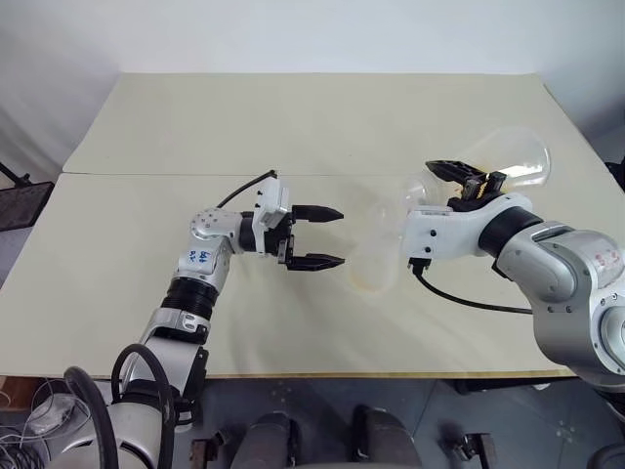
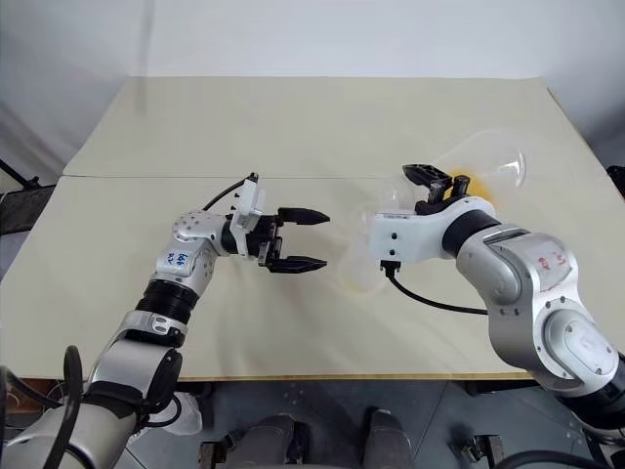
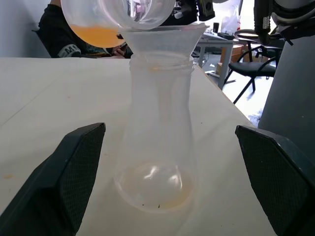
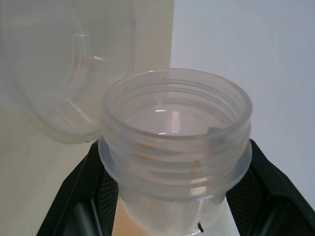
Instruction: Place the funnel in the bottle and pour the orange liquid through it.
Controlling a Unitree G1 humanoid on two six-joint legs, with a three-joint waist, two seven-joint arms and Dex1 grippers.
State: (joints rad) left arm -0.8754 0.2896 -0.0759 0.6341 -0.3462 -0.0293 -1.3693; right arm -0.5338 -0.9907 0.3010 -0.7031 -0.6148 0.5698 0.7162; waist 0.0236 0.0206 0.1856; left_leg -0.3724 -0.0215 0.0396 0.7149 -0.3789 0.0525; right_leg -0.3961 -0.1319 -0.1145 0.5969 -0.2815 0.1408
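The bottle (image 3: 157, 142) stands upright on the cream table (image 1: 293, 117), and everything else is placed from it. The funnel (image 3: 162, 42) sits in the bottle's neck, its wide rim just above the threaded mouth. Inside the bottle's flat base lies only a faint yellowish film.

On the bottle's left, near it but apart, the left gripper (image 1: 314, 237) points level towards it with its two black fingers (image 3: 64, 182) spread wide, holding nothing; the bottle stands just beyond the gap between them.

On the bottle's right and above it, the right gripper (image 1: 467, 179) has its fingers pinched on the neck of a second, round-bellied flask (image 1: 508, 156), which is tipped over so that its threaded open mouth (image 4: 174, 123) hangs just over the funnel's rim. The orange liquid (image 3: 96, 34) pools in the low side of that flask's belly (a shallow pool, away from the mouth), on the side farther from the bottle. Whether any stream reaches the funnel cannot be told.

Beyond the table's right edge, to the right of the bottle, a person in dark clothing (image 3: 54, 29) is partly visible.
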